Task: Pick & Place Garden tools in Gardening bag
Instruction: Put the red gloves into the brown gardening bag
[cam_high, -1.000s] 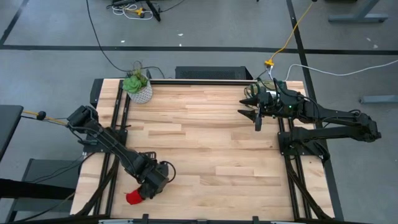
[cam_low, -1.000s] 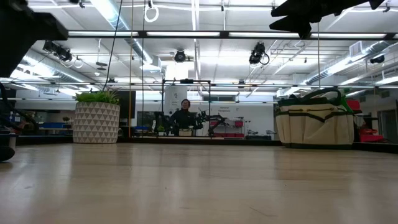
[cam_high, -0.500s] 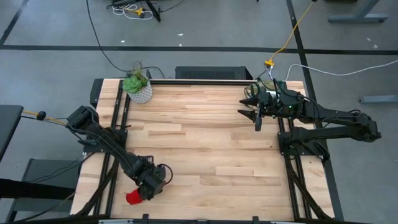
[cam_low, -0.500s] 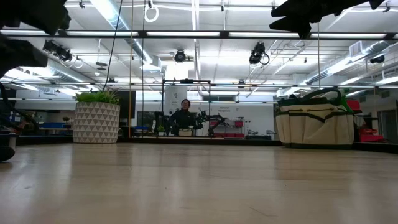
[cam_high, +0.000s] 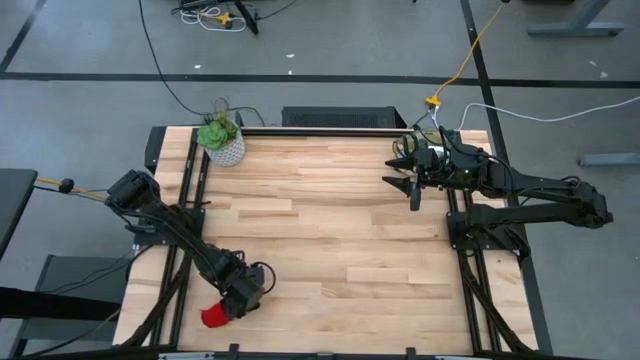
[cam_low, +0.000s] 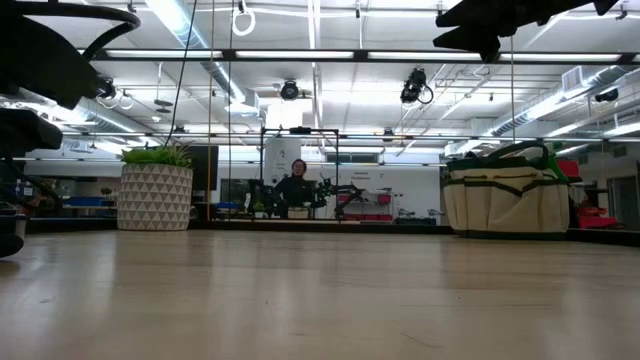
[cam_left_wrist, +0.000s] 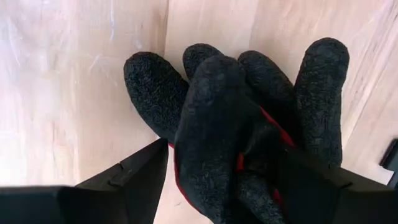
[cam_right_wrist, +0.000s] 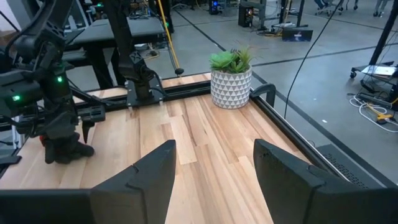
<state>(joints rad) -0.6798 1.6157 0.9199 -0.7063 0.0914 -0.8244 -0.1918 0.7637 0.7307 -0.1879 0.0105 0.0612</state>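
A black glove (cam_left_wrist: 217, 112) with a red cuff (cam_high: 213, 317) lies on the table near its near left corner. My left gripper (cam_left_wrist: 224, 174) is open and points down over the glove (cam_right_wrist: 69, 151), one finger on either side of it. My right gripper (cam_high: 410, 185) is open and empty, held high over the table's far right part. The beige bag with green trim (cam_low: 507, 198) stands at the far right in the low view. In the high view my right arm covers it. The other garden tools are out of view. My left gripper comes at the glove from above, pointing down, with its fingers (cam_left_wrist: 140, 177) astride the glove's palm. The glove fills the gap between them and lies on the table. I cannot tell whether the fingers touch it.
A leafy plant in a white patterned pot (cam_high: 222, 145) stands at the table's far left corner. Bare wooden tabletop (cam_high: 330, 230) stretches between the two arms. Black rails (cam_high: 190, 200) run along the table's left and right sides. A person (cam_low: 296, 185) shows far behind the table.
My left gripper has gone down and a little toward the table's near left corner, closer onto the glove. The glove has stayed where it was.
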